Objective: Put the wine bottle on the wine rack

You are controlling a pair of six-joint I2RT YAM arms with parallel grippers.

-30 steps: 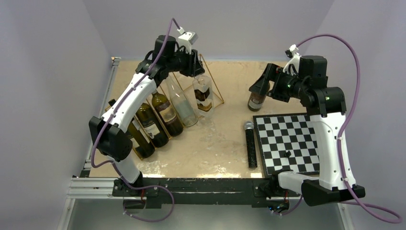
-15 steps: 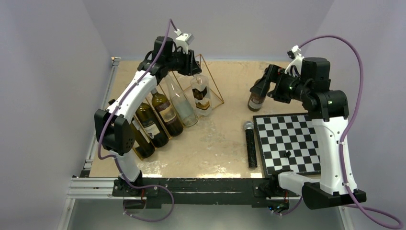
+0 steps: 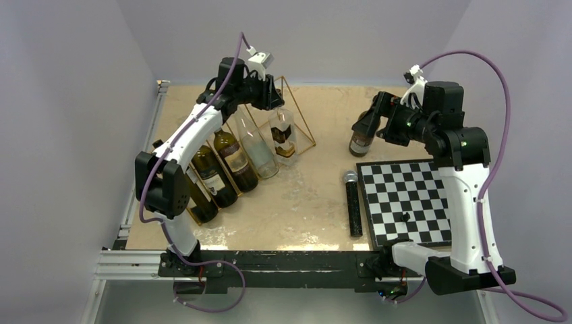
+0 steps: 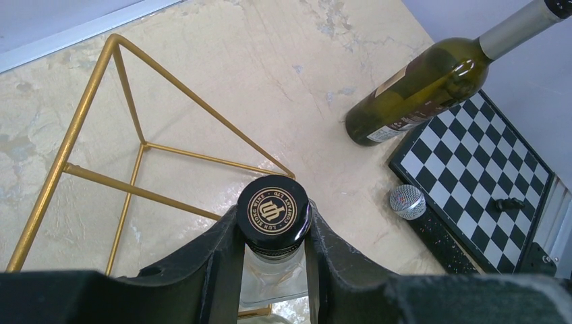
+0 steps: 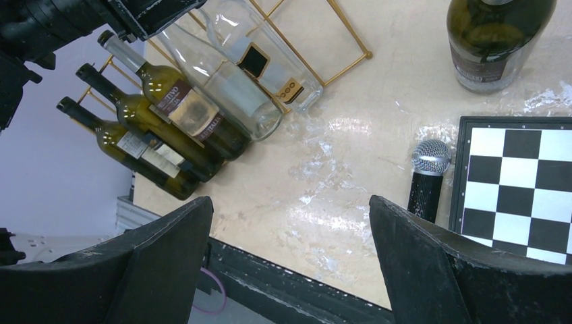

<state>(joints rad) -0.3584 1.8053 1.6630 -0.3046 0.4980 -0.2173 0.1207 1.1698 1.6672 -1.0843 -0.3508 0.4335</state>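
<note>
**Op:** Quick, where was the wine bottle?

**Ann:** You had the clear bottle point(image 3: 284, 135) lying on the wine rack point(image 4: 79, 116), in the end slot nearest the chessboard point(image 3: 405, 202). 4 other bottles lay in the slots beside it. Base was down-slope toward the arms and the neck pointed up toward the back wall.

**Op:** And my left jaws?

**Ann:** Your left gripper point(image 4: 273, 226) was clenched on the neck just under the black cap point(image 4: 273, 212), 1 finger on each side. The wrist camera looked straight down the bottle's long axis, so I'd say letting go means opening the fingers and backing off along that axis, not sideways into the gold wire.

**Op:** Right side?

**Ann:** Your right gripper point(image 5: 290, 209) was released, fingers wide apart, gripping nothing. A green bottle point(image 3: 361, 138) stood upright on the table point(image 3: 317, 189), just beyond the chessboard's far corner. It sat ahead of those jaws and off toward 1 finger, not between them. A microphone point(image 3: 353, 202) lay along the board's edge, nearer you.

**Op:** Which arm for that 1?

**Ann:** My call is the right, which was near it. Your left was well apart and busy. The bottle's axis was vertical, so you'd have needed to centre the jaws on it first.
</note>
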